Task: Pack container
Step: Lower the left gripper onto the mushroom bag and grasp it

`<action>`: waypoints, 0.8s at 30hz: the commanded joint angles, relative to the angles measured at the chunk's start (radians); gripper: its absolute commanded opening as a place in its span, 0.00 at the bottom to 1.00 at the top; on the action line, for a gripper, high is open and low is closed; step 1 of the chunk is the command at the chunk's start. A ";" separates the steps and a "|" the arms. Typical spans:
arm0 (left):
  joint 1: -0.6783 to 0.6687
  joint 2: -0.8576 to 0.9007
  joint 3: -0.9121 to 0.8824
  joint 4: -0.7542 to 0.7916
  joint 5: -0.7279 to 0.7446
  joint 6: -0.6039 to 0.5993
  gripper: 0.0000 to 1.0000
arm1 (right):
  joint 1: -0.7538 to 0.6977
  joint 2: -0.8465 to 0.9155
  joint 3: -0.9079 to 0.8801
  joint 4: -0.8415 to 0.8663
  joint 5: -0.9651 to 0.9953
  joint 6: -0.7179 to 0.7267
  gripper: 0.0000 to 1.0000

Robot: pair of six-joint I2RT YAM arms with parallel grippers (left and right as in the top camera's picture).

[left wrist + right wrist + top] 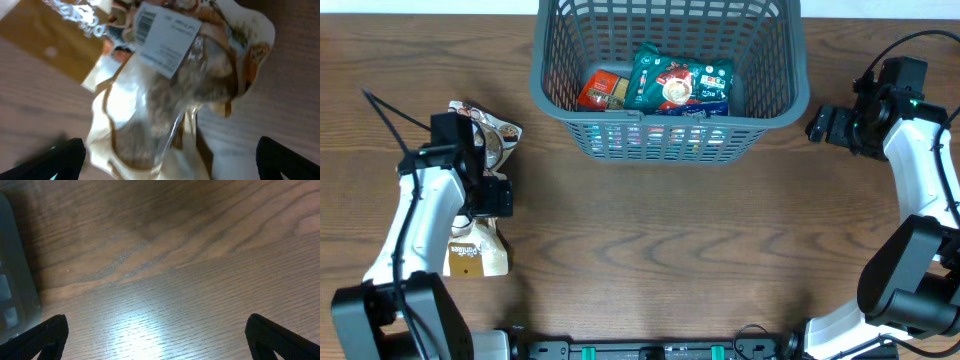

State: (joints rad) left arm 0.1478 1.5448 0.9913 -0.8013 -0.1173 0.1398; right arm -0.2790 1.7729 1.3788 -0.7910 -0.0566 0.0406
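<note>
- Basket [665, 128] sits at the far middle of the table [650, 250]. It's dark grey with slotted sides and already has a few snacks in it: a green packet [678, 78] on top, a red packet [602, 92] to its left, and a bit of a blue packet [700, 108] peeking out at the near side.
- Left claw [172, 162] hangs right over a crinkly see-through snack bag [165, 95] lying on the wood at the left, well apart from the basket. Its fingers are spread wide, one on each side of the bag, with nothing pinched as far as I can see.
- The bag has a white barcode sticker [167, 37] and a brown printed end. From above it looks like one long bag running under the arm, but I can't rule out two.
- Right claw [162, 337] is spread wide too, holding nothing, over bare wood just right of the basket.
- My read: this is the pick-up of the next snack, with the packing partway done.
- Next move, I'd guess, is to lower the left claw, close on the fat middle of the bag, lift it, carry it right and far over the rim, then let go.
- The film looks slippery and floppy, so a pinch on a thin fold could slide off. The drooping ends might also snag the rim unless the bag is carried high.
</note>
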 commanded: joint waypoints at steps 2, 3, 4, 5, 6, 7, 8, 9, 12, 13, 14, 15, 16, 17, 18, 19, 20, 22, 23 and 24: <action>0.008 0.004 -0.093 0.095 0.021 0.033 0.99 | 0.006 -0.012 -0.004 -0.011 -0.008 -0.013 0.99; 0.010 0.004 -0.112 0.124 0.021 0.032 0.99 | 0.006 -0.012 -0.004 -0.014 -0.008 -0.013 0.99; 0.013 0.004 -0.130 0.152 0.021 0.036 0.99 | 0.005 -0.012 -0.004 -0.016 -0.008 -0.013 0.99; 0.018 0.004 -0.148 0.177 0.021 0.037 0.99 | 0.005 -0.012 -0.004 -0.018 -0.008 -0.013 0.99; 0.024 0.004 -0.166 0.203 0.021 0.037 0.99 | 0.005 -0.012 -0.004 -0.021 -0.008 -0.013 0.99; 0.031 0.004 -0.180 0.222 0.021 0.037 0.99 | 0.005 -0.012 -0.004 -0.025 -0.008 -0.013 0.99; 0.038 0.004 -0.192 0.238 0.021 0.037 0.99 | 0.005 -0.012 -0.004 -0.028 -0.008 -0.013 0.99; 0.045 0.004 -0.201 0.252 0.021 0.037 0.99 | 0.005 -0.012 -0.004 -0.031 -0.008 -0.013 0.99; 0.064 0.004 -0.217 0.282 0.020 0.043 0.99 | 0.005 -0.012 -0.004 -0.036 -0.008 -0.014 0.99; 0.073 0.004 -0.223 0.287 0.020 0.043 1.00 | 0.006 -0.012 -0.004 -0.037 -0.008 -0.017 0.99; 0.086 0.004 -0.232 0.296 0.020 0.043 0.96 | 0.005 -0.012 -0.004 -0.039 -0.008 -0.021 0.99; 0.096 0.004 -0.240 0.304 0.020 0.043 0.93 | 0.005 -0.012 -0.004 -0.040 -0.008 -0.021 0.99; 0.111 0.005 -0.251 0.317 0.020 0.043 0.89 | 0.005 -0.012 -0.004 -0.040 -0.008 -0.021 0.99; 0.124 0.006 -0.260 0.327 0.020 0.043 0.84 | 0.005 -0.012 -0.004 -0.042 -0.008 -0.021 0.99; 0.139 0.010 -0.266 0.334 0.021 0.043 0.80 | 0.005 -0.012 -0.004 -0.043 -0.008 -0.024 0.99; 0.146 0.013 -0.266 0.336 0.021 0.043 0.76 | 0.005 -0.012 -0.004 -0.043 -0.008 -0.024 0.99; 0.152 0.016 -0.266 0.337 0.021 0.043 0.71 | 0.005 -0.012 -0.004 -0.043 -0.008 -0.024 0.99; 0.156 0.016 -0.266 0.337 0.021 0.043 0.59 | 0.005 -0.012 -0.004 -0.042 -0.008 -0.032 0.99; 0.156 0.016 -0.266 0.337 0.023 0.043 0.50 | 0.005 -0.012 -0.004 -0.042 -0.008 -0.035 0.99; 0.154 0.016 -0.266 0.336 0.032 0.043 0.44 | 0.005 -0.012 -0.004 -0.043 -0.008 -0.035 0.99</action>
State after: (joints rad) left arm 0.2985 1.5475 0.7391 -0.4637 -0.0925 0.1787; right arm -0.2790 1.7729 1.3788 -0.8330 -0.0566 0.0307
